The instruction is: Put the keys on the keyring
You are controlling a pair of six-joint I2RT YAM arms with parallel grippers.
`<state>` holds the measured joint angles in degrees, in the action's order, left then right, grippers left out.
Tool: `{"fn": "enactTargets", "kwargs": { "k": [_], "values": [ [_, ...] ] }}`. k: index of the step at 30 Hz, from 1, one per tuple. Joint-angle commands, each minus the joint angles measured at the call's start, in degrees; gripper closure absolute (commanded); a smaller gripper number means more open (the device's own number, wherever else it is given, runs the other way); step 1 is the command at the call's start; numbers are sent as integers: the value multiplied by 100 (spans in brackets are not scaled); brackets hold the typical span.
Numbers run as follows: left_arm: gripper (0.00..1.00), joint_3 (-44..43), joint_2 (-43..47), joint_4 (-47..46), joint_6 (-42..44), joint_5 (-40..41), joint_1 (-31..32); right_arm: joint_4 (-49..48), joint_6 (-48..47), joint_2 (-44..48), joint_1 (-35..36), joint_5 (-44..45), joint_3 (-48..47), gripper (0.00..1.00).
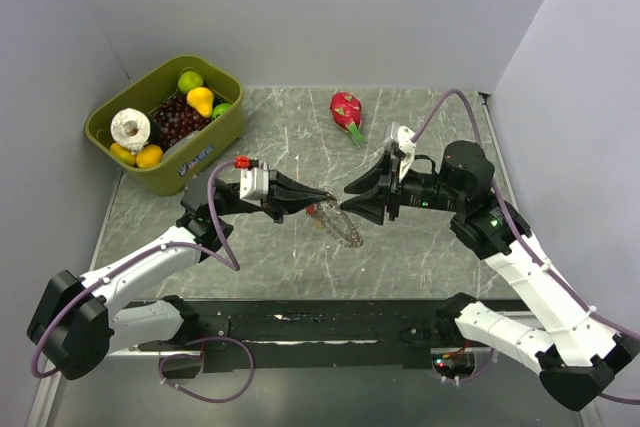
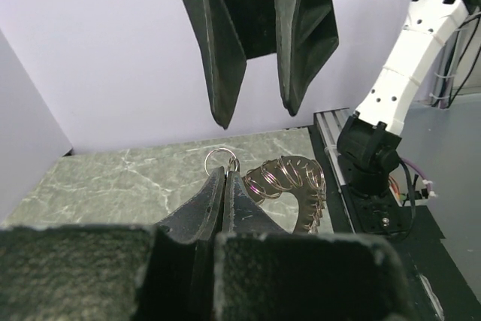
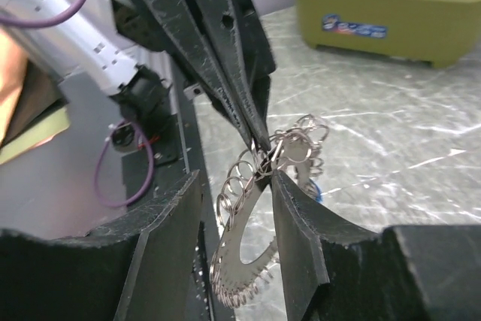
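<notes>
Keyring (image 2: pixel 304 193), one, pinched in closed left tool (image 2: pixel 225 173); right tool (image 3: pixel 237 178) agape beside it

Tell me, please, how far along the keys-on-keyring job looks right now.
Done: the keyring is held up, pinched at its top by the shut left hand. In hand: the open right hand straddles the hoop without gripping it. Left: threading keys; I cannot confirm any are on, since only blue, red and yellow specks, possibly key heads, show behind the hoop.
</notes>
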<state>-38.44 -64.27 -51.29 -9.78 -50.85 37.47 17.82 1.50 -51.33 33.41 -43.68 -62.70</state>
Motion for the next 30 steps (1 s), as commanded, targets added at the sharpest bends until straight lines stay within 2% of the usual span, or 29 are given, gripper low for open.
{"fn": "enactTargets", "kwargs": {
  "k": [1, 15, 30],
  "values": [
    [99, -199, 29, -637, -156, -267, -21, -516, 43, 35, 25, -553, 47, 51],
    [99, -340, -112, -558, -270, -417, -30, -974, 466, -210, 60, -1046, 65, 52],
    [99, -358, -42, -531, -209, -382, -21, -253, 114, -386, 236, 210, 152, 62]
  ]
}}
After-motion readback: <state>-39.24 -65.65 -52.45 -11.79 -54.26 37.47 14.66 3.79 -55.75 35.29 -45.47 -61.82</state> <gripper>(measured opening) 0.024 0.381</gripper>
